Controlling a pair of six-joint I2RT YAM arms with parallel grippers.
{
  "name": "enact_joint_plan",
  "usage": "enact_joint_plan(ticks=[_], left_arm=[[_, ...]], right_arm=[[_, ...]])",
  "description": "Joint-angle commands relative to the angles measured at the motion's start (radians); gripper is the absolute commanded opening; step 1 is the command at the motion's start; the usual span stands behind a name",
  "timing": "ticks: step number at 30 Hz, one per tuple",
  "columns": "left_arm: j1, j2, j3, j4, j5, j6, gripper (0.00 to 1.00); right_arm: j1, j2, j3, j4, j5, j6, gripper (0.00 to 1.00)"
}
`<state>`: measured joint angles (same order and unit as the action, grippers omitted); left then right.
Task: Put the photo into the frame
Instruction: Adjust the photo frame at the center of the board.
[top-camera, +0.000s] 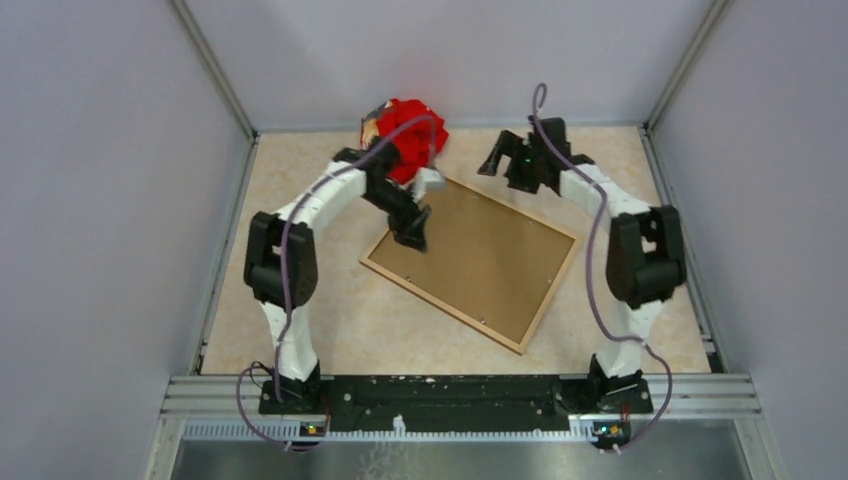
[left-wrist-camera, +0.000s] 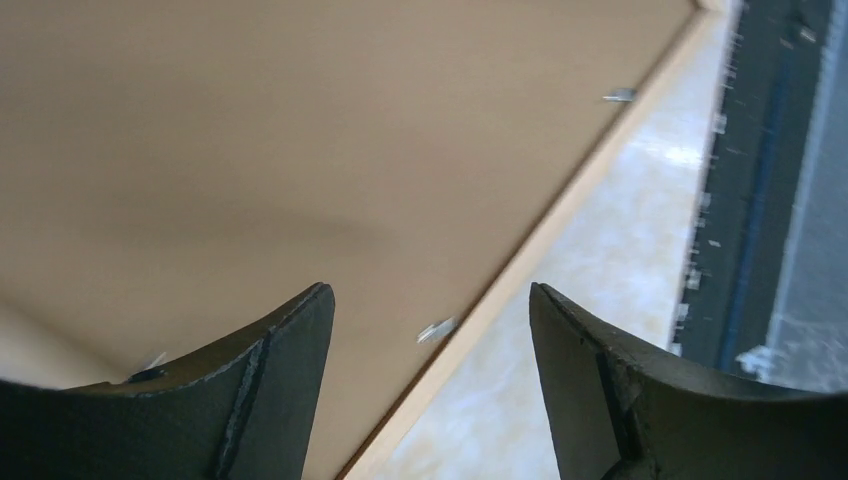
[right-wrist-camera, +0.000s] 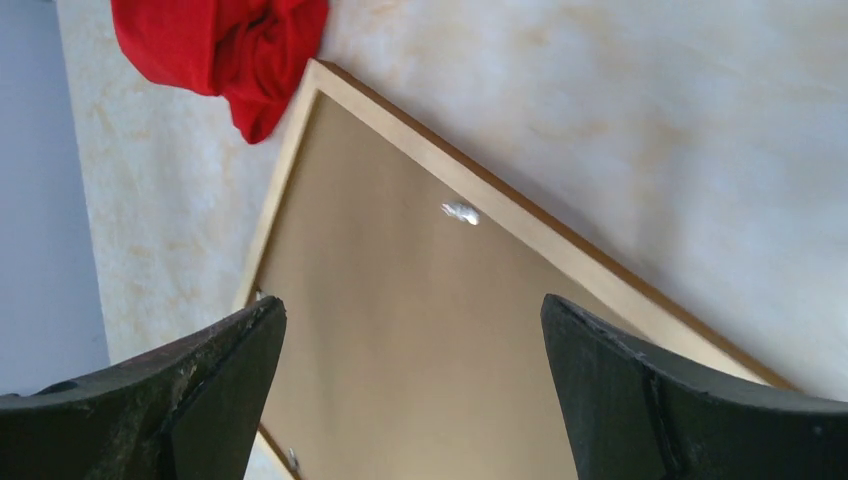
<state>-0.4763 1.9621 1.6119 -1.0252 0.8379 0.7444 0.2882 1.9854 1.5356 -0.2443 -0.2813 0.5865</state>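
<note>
lying flat, frame holding brown backing board, red cloth beside

The frame is a large, thin rectangle of light brown wood. It lies flat on the tabletop around the middle and is turned at a slant, with one corner pointing far-left and the opposite corner near-right. Its back faces up. A plain brown backing board fills the opening, and small metal tabs sit along the inner edge.
</note>
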Motion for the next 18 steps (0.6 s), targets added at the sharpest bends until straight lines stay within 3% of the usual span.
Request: enact_joint_plan(ticks=[1,6,10,14,18], left_arm=[[0.225,-0.077,0.061,0.021,-0.065,0.005,0.78],[0.387,0.011,0.087,0.204,-0.194,-0.157,0.67],[0.409,0.059,0.039,0.316,-0.300,-0.204,0.60],[0.406,0.060,-0.059,0.433,-0.340,-0.219,0.56],[0.403,0.080,-0.108,0.469,-0.351,-0.225,0.52]], right_arm=[[-0.075,-0.339,-0.253,-0.048,0.116,0.001,0.99],[-0.129,-0.646,-0.607,-0.066,0.212,0.065,0.99],[-0.200,-0.870,-0.791,-0.095,0.233,0.118,0.99],[-0.222,-0.984,-0.878,-0.153,0.235,0.140,0.99],[-0.229,-1.002,-0.975,-0.129,0.228,0.180,0.99]])
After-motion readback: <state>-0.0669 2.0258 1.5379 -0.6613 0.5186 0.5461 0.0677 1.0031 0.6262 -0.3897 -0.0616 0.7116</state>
